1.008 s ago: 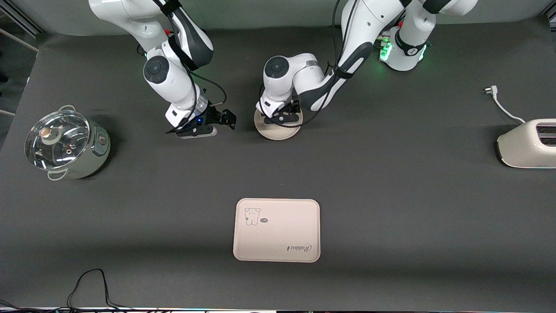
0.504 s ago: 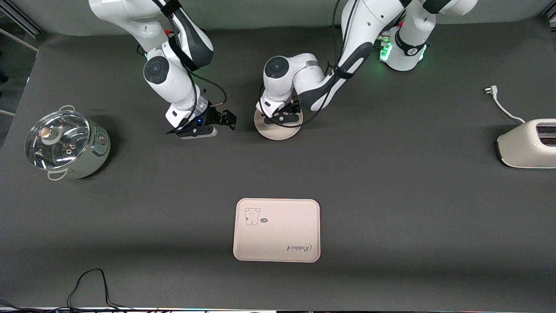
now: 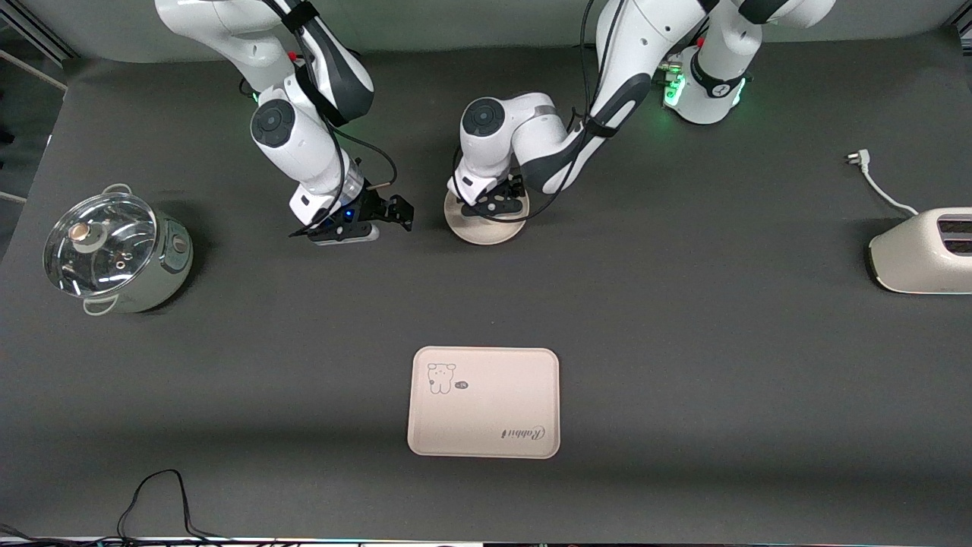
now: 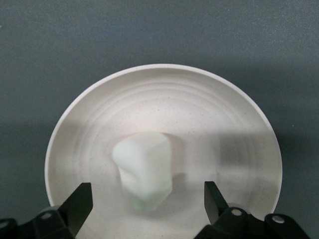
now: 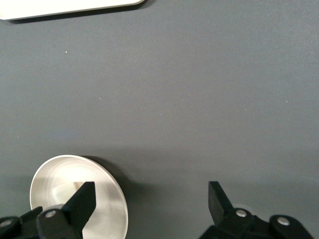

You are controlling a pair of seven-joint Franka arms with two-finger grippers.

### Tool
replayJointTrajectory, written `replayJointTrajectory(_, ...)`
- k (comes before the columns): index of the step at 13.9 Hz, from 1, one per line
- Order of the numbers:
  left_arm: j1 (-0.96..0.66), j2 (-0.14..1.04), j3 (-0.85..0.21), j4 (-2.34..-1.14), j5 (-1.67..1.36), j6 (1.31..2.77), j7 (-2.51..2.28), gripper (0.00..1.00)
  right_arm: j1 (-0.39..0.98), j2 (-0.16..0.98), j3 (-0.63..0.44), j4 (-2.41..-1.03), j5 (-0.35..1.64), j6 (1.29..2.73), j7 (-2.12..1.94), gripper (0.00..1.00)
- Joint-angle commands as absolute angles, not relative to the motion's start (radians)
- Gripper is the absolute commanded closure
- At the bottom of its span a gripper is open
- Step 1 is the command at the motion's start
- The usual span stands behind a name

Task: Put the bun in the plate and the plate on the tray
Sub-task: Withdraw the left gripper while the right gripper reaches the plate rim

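Our left gripper [image 4: 144,199], fingers spread, hovers over the bun [image 4: 144,172] lying in the plate [image 4: 89,124]; we judge plate-to-tray [image 3: 484,403] comes next. Our right gripper [image 5: 149,201], also spread, waits beside the plate.

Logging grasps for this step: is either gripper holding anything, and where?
Nothing held: left gripper open over the bun in the plate; right gripper open, empty.

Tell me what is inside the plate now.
The bun lies in the plate, between the left gripper's open fingers. The plate's part under the bun is covered.

Dark table [image 3: 683,342], plate [image 3: 486,232], tray [image 3: 484,403], pot [image 3: 114,251], toaster [image 3: 923,254]
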State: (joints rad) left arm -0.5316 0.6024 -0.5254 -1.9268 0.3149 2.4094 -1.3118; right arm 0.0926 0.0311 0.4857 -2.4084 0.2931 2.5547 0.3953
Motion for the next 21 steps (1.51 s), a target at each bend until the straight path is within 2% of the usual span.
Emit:
replayJointTrajectory(1, -0.531, 0.552, -0.518, -1.904, 0.334, 2.347, -1.332, 0.0, 0.11, 0.044, 0.485, -2.402, 0.314, 2.577, 0.408, 0.0)
replayJointTrajectory(4, -0.428, 0.456, -0.528, -1.821, 0.312, 2.14, -1.275, 0.0, 0.124, 0.052, 0.485, -2.404, 0.314, 2.588, 0.429, 0.0)
replayJointTrajectory(7, -0.254, 0.368, -0.522, -1.689, 0.152, 1.975, -1.027, 0.0, 0.163, 0.089, 0.485, -2.407, 0.314, 2.647, 0.463, 0.0)
replayJointTrajectory(10, -0.042, 0.301, -0.506, -1.603, 0.132, 1.788, -0.763, 0.0, 0.228, 0.171, 0.492, -2.411, 0.314, 2.752, 0.503, 0.0)
replayJointTrajectory(12, 0.026, 0.241, -0.412, -1.597, 0.133, 1.703, -0.538, 0.0, 0.271, 0.25, 0.492, -2.411, 0.313, 2.831, 0.511, 0.0)
replayJointTrajectory(14, -0.003, 0.178, -0.222, -1.606, 0.135, 1.668, -0.372, 0.0, 0.313, 0.297, 0.492, -2.414, 0.313, 2.876, 0.523, 0.0)
replayJointTrajectory(16, -0.009, 0.144, -0.102, -1.608, 0.135, 1.666, -0.228, 0.0, 0.345, 0.32, 0.492, -2.414, 0.313, 2.879, 0.57, 0.0)
replayJointTrajectory(18, -0.012, 0.103, -0.046, -1.606, 0.138, 1.654, -0.161, 0.0, 0.37, 0.324, 0.492, -2.433, 0.311, 2.879, 0.592, 0.0)
replayJointTrajectory(21, 0.0, 0.057, -0.026, -1.565, 0.127, 1.588, -0.146, 0.0, 0.373, 0.325, 0.492, -2.445, 0.311, 2.881, 0.592, 0.0)
